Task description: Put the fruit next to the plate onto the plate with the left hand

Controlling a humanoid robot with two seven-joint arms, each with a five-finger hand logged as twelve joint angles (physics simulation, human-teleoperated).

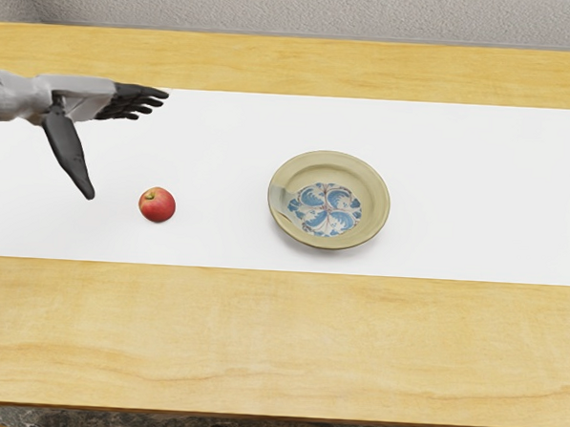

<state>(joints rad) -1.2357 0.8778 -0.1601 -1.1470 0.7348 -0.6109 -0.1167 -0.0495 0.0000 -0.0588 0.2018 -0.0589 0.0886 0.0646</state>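
A humanoid robot's left hand (85,103) hovers above the left end of a wooden surface (278,338). Its fingers (138,93) are stretched almost straight toward the right edge and its thumb (70,154) angles down toward the near edge, holding nothing. A small red apple (157,205) sits on the white cloth (459,175) that runs from the left edge to the right edge across the middle of the surface. The fruit lies left of centre, just to the right of the thumb's tip and apart from it, not yet touched. A tan plate (375,180) with a blue pattern at its centre rests near the middle of the surface, well to the right of the apple, with nothing on it. The right arm is out of the picture. The apple looks firm, round and smooth-skinned, light enough for one hand yet apt to roll if nudged. The likely hold is a wrap around its widest part, thumb on one side and fingers opposite, and a gentle release should keep it from rolling off the plate's shallow rim.
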